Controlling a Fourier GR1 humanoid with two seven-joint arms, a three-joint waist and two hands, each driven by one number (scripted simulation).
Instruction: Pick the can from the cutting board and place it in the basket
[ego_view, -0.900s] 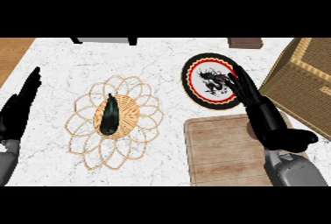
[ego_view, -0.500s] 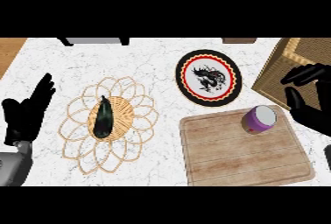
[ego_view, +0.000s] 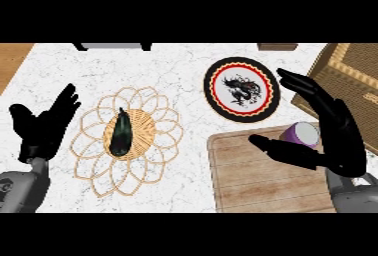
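Starting at the left edge, your left hand (ego_view: 43, 127) is parked low by the counter's side, fingers straight and pointing up, holding nothing. A strip of brown wood (ego_view: 13, 57) shows past the counter's far left corner. Just beside that hand is a flat wicker placemat with looping petals round the rim and a dark long vegetable (ego_view: 120, 134) lying along its middle. The white marble counter (ego_view: 184, 65) is bare beyond the placemat, and there's a narrower strip of it between the petals and the cutting board (ego_view: 258, 185). That's your open lane. The round plate (ego_view: 242, 90) sits beyond the board's far left corner, close to the edge, with a black rim, a red ring and a black dragon-ish figure on white. That's the only marking you can make out. The can (ego_view: 301, 133) stands at the board's far right corner, purple with a pale top; most of its side is hidden, so I can't tell if there's a label. Your right hand (ego_view: 332, 130) is spread wide around it, thumb (ego_view: 284, 150) low on the near left and fingers stretched past it toward the plate, not curled. I can't tell whether it touches. The basket, a woven box (ego_view: 354, 75), crowds the far right edge, just beside that hand.
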